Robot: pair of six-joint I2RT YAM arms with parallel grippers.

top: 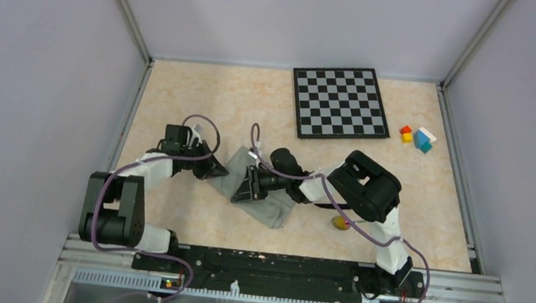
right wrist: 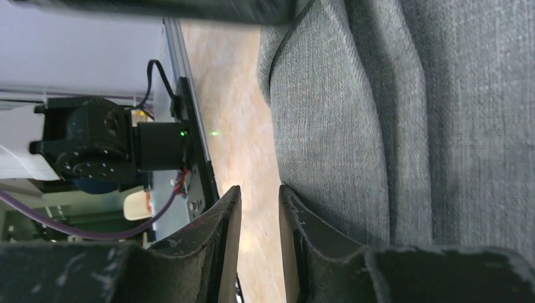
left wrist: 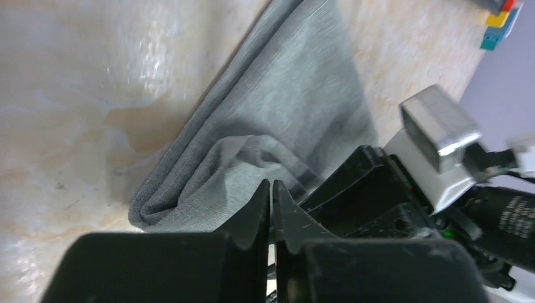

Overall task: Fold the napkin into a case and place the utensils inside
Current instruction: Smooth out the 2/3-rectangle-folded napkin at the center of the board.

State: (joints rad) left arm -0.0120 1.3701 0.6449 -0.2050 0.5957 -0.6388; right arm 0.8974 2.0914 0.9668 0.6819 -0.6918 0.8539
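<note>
Beige marbled worktop (top: 169,209), enclosed by pale lilac walls (top: 34,59).

- Napkin (top: 274,211): grey-green cloth, folded into a narrow layered strip and lying aslant near the middle of the worktop, between the two arms. Soft ridges run along its length.
- Left end effector (left wrist: 271,186): at the napkin's left edge, low over a bunched fold. Its jaws are drawn almost together, with only a thin slit between them. Whether cloth is caught in that slit cannot be told.
- Right end effector (right wrist: 260,192): low at the napkin's edge, jaws a little apart with bare worktop showing in the gap. One finger sits against the cloth's border, and nothing is held.
- Spoon (top: 339,222): a yellow and red rounded end and a thin handle show, under the right arm's elbow and apart from the napkin.
- Chessboard (top: 340,103): black-and-white, at the far side.
- Coloured blocks (top: 417,137): a small cluster just right of the chessboard.
</note>
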